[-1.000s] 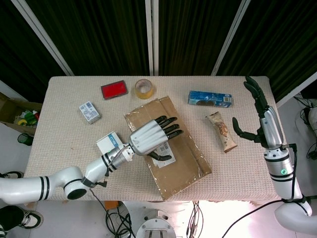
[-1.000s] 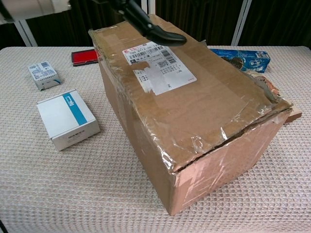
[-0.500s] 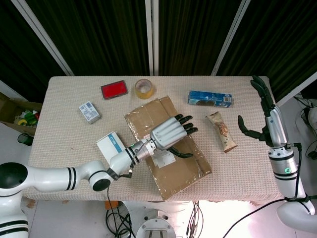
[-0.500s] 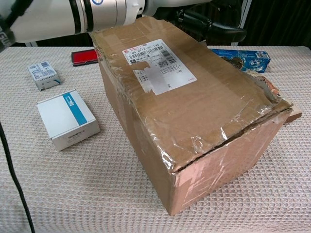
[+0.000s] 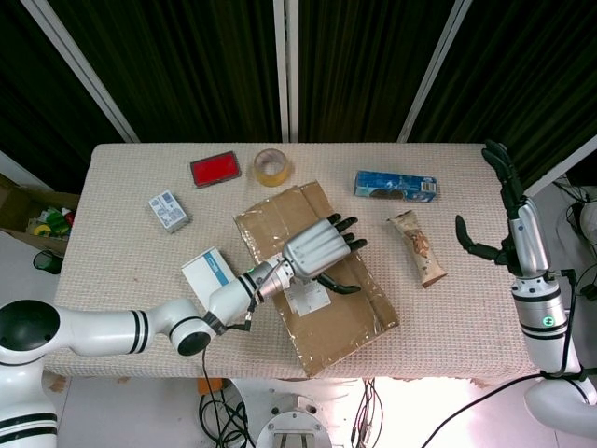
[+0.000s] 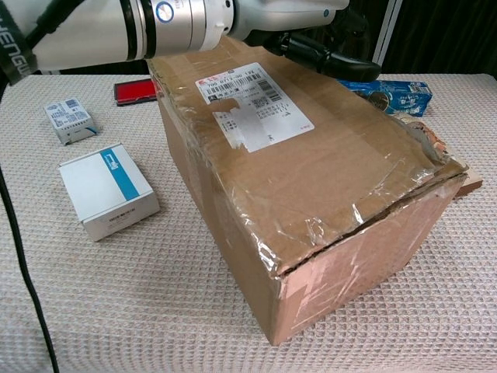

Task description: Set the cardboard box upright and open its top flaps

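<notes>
The cardboard box (image 6: 311,202) lay on its side at frame centre on the bench (image 5: 131,280), flaps taped—uprighting not begun. The left robot hand (image 5: 322,247) hovered over it, fingers spread, empty; the right robot hand (image 5: 494,219), likewise spread and empty, waited at the right edge. The next move likely called for gripping a box edge.

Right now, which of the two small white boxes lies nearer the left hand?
The white box with the blue stripe, beside the cardboard box; the smaller printed one lies farther back from the left hand.
</notes>
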`<move>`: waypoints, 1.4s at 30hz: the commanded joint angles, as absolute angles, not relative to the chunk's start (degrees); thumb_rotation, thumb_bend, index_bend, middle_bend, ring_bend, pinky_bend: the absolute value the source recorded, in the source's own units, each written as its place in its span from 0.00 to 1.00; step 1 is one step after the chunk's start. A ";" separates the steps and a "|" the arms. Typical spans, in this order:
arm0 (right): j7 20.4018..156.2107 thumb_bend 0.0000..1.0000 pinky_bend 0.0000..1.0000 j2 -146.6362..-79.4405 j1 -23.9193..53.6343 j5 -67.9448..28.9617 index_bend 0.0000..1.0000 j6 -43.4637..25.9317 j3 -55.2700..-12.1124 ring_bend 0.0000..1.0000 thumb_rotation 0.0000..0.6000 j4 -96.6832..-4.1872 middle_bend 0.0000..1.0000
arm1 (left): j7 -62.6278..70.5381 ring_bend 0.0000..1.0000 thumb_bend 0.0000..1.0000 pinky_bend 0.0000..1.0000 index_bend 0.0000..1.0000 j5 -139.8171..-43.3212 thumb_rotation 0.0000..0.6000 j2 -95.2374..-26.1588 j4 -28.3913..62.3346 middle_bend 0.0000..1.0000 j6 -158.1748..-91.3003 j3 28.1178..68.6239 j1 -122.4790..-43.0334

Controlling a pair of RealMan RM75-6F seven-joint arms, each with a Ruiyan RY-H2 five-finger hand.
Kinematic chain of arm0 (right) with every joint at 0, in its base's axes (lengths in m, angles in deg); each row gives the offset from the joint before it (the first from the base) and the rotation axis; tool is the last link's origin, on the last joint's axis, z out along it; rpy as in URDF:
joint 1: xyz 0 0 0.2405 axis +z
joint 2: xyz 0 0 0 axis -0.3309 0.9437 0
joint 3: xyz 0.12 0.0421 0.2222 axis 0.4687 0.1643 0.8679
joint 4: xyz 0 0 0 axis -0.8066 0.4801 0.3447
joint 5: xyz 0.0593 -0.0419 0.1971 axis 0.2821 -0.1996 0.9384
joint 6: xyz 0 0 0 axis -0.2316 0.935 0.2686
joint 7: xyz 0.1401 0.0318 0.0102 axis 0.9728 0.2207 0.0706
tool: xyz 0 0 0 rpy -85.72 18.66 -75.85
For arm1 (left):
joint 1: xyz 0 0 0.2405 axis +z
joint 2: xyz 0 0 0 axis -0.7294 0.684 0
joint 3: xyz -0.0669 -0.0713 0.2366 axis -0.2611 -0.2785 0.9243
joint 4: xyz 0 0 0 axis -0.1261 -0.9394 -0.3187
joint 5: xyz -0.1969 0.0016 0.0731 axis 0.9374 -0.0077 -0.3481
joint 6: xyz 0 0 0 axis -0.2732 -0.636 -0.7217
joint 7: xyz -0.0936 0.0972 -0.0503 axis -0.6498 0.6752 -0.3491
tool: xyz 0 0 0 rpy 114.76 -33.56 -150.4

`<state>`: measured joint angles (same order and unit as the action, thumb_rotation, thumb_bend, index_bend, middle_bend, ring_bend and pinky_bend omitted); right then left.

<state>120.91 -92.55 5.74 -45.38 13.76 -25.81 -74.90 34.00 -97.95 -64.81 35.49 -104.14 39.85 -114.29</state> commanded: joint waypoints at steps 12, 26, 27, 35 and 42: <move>120.76 0.40 0.00 -92.62 5.47 -45.88 0.00 14.30 -26.08 0.00 1.00 -75.19 0.01 | 36.92 0.14 0.12 0.28 0.26 -94.03 0.00 -58.01 42.30 0.58 -105.12 41.31 -114.94; 119.32 0.37 0.00 -91.16 5.01 -47.33 0.00 15.61 -26.05 0.00 1.00 -75.70 0.02 | 39.92 0.17 0.09 0.28 0.23 -86.59 0.00 -35.30 65.38 0.63 -109.07 42.84 -110.70; 119.05 0.37 0.00 -91.18 5.05 -47.21 0.00 15.45 -26.08 0.00 1.00 -75.58 0.02 | 38.98 0.17 0.09 0.28 0.22 -86.23 0.00 -33.02 67.14 0.63 -109.08 42.87 -110.02; 117.18 0.37 0.00 -91.26 5.47 -47.30 0.00 14.98 -26.13 0.00 1.00 -75.90 0.02 | 28.90 0.17 0.07 0.28 0.20 -89.07 0.00 -22.12 73.48 0.63 -107.70 43.89 -103.93; 115.94 0.37 0.00 -91.79 5.80 -47.57 0.00 14.68 -26.43 0.00 1.00 -75.97 0.02 | 15.60 0.17 0.07 0.28 0.20 -99.23 0.00 -17.09 72.56 0.59 -107.69 45.17 -96.21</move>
<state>115.98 -91.75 5.78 -47.57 14.71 -26.40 -75.98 20.51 -94.74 -19.38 72.77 -107.44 44.42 -99.78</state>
